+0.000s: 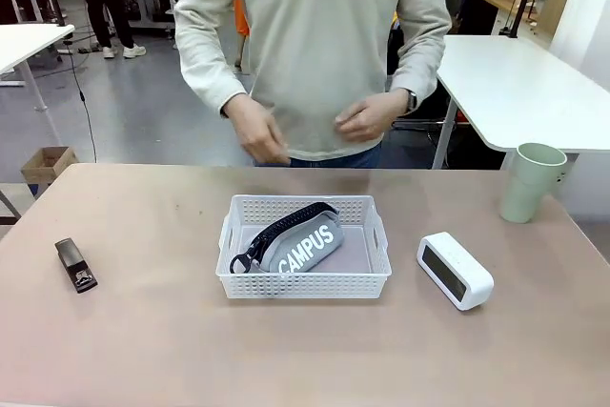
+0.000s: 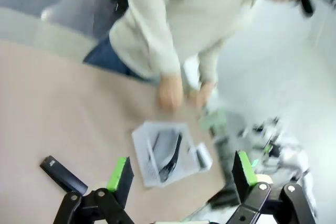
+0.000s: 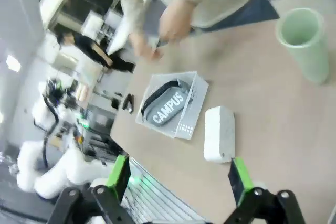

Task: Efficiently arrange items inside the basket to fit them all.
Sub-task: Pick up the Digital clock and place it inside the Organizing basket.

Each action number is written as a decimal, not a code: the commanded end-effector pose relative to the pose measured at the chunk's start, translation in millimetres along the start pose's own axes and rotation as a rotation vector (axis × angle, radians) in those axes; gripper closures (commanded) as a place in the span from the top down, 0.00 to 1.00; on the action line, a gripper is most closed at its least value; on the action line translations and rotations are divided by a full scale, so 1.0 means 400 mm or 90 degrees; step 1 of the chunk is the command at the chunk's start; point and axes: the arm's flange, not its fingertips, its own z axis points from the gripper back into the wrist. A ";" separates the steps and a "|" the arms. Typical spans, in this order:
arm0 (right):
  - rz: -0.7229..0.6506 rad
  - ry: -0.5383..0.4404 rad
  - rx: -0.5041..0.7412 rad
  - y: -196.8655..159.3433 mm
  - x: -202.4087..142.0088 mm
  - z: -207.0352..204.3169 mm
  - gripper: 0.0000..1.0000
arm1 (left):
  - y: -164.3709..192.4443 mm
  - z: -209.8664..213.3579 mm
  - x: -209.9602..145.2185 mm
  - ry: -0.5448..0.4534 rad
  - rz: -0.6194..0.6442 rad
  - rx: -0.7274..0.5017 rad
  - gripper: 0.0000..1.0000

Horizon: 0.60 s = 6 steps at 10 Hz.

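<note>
Grey pouch (image 1: 303, 247) inside basket (image 1: 303, 286), stapler (image 1: 74, 264) well left, white box (image 1: 456, 271) just right, cup (image 1: 532, 183) at far right, left gripper (image 2: 181, 167) and right gripper (image 3: 179, 167) spread apart.

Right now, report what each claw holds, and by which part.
Nothing is held. The left claw and the right claw both stand open and empty; the pouch lies in the basket.

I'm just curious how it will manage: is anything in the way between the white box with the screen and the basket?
Nothing visible: bare table lies between the white box and the basket. Inside, though, the grey pouch lies diagonally across most of the floor.
</note>
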 end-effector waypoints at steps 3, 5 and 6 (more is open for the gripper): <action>-0.131 -0.232 0.037 -0.153 0.002 0.077 1.00 | 0.134 0.019 -0.110 -0.164 0.132 -0.022 1.00; -0.122 -0.118 0.038 -0.122 -0.009 0.106 1.00 | 0.101 0.122 -0.052 -0.142 0.085 -0.056 1.00; -0.122 -0.118 0.038 -0.122 -0.009 0.106 1.00 | 0.101 0.122 -0.052 -0.142 0.085 -0.056 1.00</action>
